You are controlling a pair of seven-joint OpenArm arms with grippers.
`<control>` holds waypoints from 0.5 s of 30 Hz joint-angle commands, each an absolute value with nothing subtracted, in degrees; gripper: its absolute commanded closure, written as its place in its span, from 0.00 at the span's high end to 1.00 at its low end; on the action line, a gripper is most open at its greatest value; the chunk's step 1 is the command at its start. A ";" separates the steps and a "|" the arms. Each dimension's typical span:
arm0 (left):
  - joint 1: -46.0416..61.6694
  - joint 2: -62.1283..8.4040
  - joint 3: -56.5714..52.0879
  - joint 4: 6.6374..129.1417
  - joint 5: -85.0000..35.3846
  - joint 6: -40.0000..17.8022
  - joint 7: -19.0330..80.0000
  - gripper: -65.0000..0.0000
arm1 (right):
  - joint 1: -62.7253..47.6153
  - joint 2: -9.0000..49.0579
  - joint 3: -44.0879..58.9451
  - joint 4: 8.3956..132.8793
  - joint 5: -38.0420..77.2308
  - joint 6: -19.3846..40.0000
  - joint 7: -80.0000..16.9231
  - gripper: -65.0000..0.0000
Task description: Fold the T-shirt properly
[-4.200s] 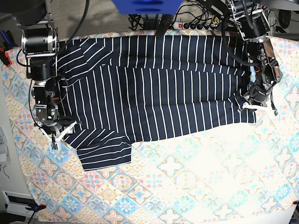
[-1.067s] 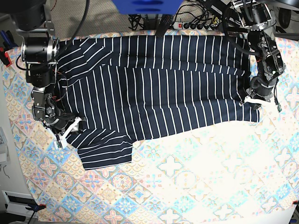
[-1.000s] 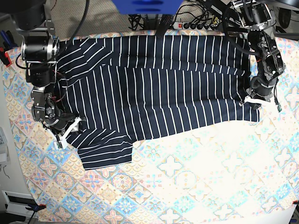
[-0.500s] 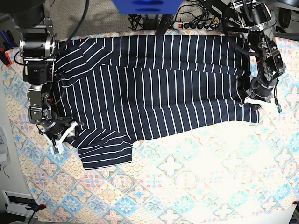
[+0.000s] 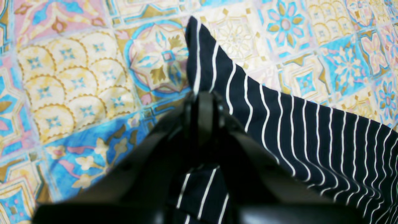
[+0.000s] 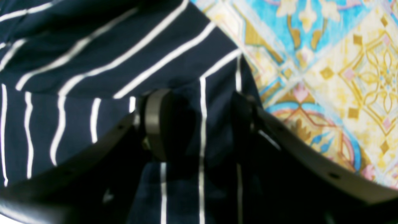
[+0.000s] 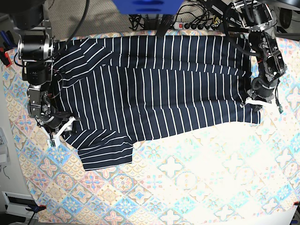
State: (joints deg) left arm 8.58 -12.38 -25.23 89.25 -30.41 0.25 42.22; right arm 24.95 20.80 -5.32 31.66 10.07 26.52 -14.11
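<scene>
The base view alone shows the whole layout: the T-shirt point(image 7: 159, 93) lies spread across the far half of the bench, on a pastel floral-tile cloth point(image 7: 197, 178), with a short sleeve point(image 7: 105, 152) jutting toward the near edge. The left gripper point(image 7: 255, 102) sits at the shirt's corner on this view's right, and the right gripper point(image 7: 60, 131) at the shirt's edge on its left.

The left wrist view adds the grip itself. The left gripper point(image 5: 202, 102) is pinched tight on the T-shirt point(image 5: 311, 130), a pointed corner of soft, thinly white-striped navy fabric rising past the black fingers, with the cloth point(image 5: 77, 87) flat beneath.

In the right wrist view the right gripper point(image 6: 199, 124) stands wide apart, its fingers point(image 6: 155, 124) straddling a rumpled striped fold of the T-shirt point(image 6: 93, 77) without clamping it.
</scene>
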 commanded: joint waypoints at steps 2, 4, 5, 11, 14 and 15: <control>7.96 -13.23 -25.54 90.24 -30.73 0.22 41.10 0.00 | 26.24 21.67 -5.32 32.40 10.68 26.68 -12.88 0.44; 7.96 -13.23 -25.54 90.24 -30.73 0.22 41.10 0.00 | 26.07 21.49 -5.32 32.40 10.68 26.68 -13.32 0.43; 7.96 -13.23 -25.54 90.24 -30.73 0.22 41.10 0.00 | 26.07 21.41 -5.32 32.40 10.68 26.68 -14.11 0.43; 7.96 -13.23 -25.54 90.24 -30.81 0.22 41.10 0.00 | 25.27 20.62 -5.32 32.48 10.68 26.95 -17.27 0.36; 7.96 -13.23 -25.54 90.24 -30.81 0.22 41.10 0.00 | 25.27 20.26 -5.32 32.57 10.86 26.95 -18.68 0.18; 7.96 -13.23 -25.54 90.24 -30.81 0.22 41.10 0.00 | 25.27 20.26 -5.32 32.66 10.95 27.03 -19.21 0.14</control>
